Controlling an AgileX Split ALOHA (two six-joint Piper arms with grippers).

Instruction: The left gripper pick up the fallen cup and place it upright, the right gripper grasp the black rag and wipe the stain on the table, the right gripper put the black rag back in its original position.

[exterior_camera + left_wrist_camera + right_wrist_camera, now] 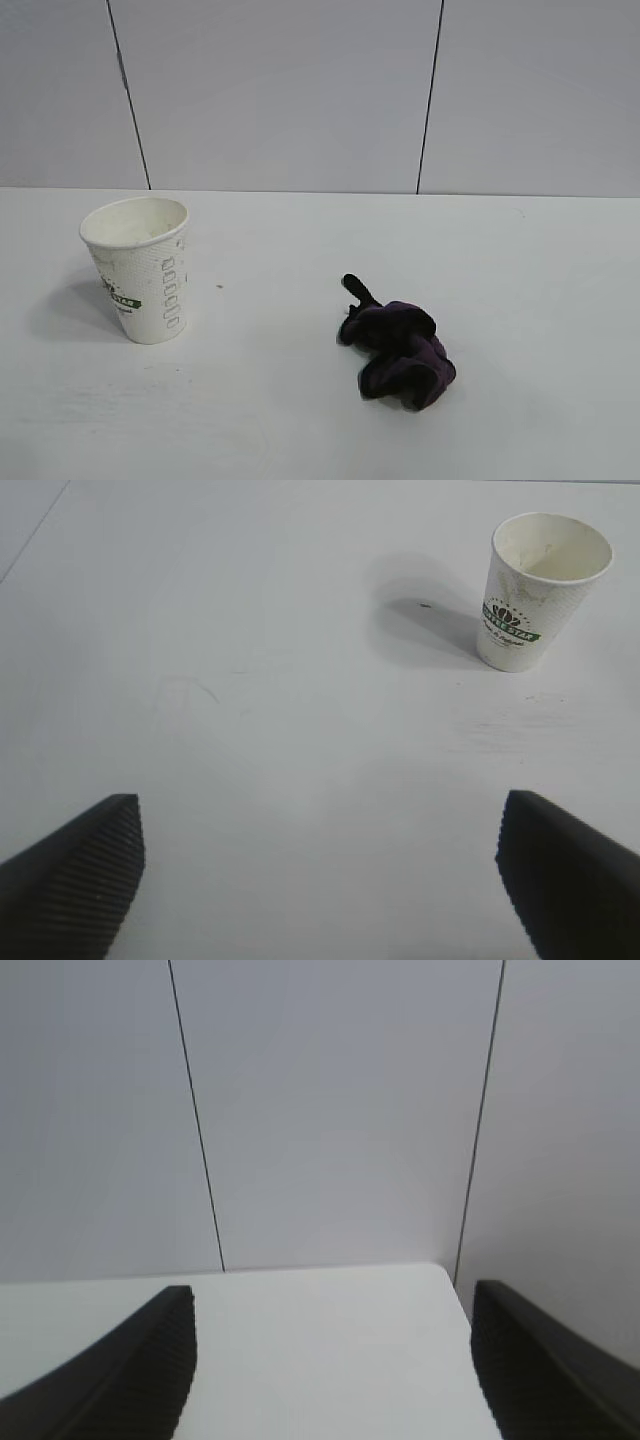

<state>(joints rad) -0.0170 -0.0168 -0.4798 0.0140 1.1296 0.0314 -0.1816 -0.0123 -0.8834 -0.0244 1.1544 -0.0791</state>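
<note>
The white paper cup (140, 268) with its green logo stands upright at the left of the table (300, 420). It also shows in the left wrist view, where the cup (535, 590) is well beyond my left gripper (320, 870), which is open over bare tabletop with nothing between its fingers. The black rag (400, 350), a black and purple lump with a thin tail, lies loose right of centre. My right gripper (330, 1360) is open and empty, facing a table corner and the wall. Faint grey smudges show on the table in front of the cup. Neither gripper appears in the exterior view.
A grey panelled wall (280, 90) with dark seams runs behind the table. A tiny dark speck (219, 287) lies right of the cup. A table corner (440, 1272) shows in the right wrist view.
</note>
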